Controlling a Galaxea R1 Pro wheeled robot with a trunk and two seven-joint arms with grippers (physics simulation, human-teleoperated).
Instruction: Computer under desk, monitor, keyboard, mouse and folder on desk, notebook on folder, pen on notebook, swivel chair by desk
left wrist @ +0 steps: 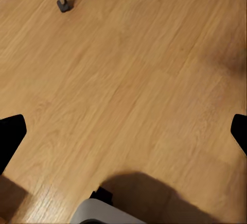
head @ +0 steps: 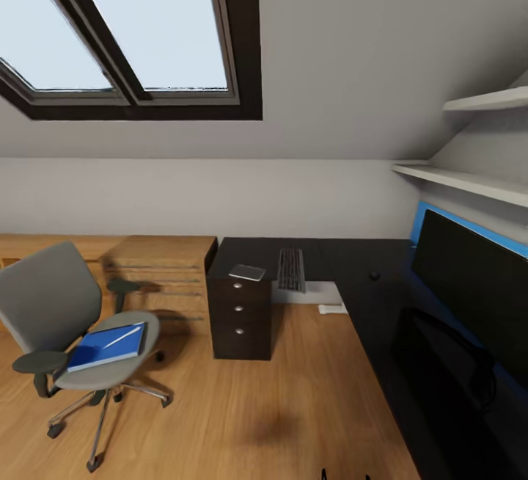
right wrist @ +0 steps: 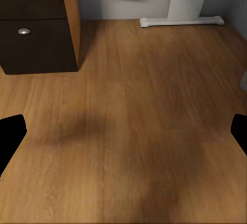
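In the head view the swivel chair (head: pixel 51 318) stands on the floor left of the desk (head: pixel 352 274). On its seat lies the blue folder (head: pixel 106 348), with the white pen (head: pixel 123 335) on top. The notebook (head: pixel 247 272), the keyboard (head: pixel 291 268) and the mouse (head: pixel 375 274) lie on the desk's far wing. The monitor (head: pixel 469 282) stands at the right. The computer is out of view. My left gripper (left wrist: pixel 123 136) hangs open over bare floor near the chair's castors (left wrist: pixel 64 5). My right gripper (right wrist: pixel 123 131) is open above the floor before the drawer unit (right wrist: pixel 36 29).
A low light-wood cabinet (head: pixel 161 274) runs along the back wall behind the chair. The desk's white pedestal foot (right wrist: pixel 182 22) rests on the floor beside the drawers (head: pixel 238 318). Two white shelves (head: pixel 469 183) hang above the monitor. Open floor (head: pixel 279 406) lies between chair and desk.
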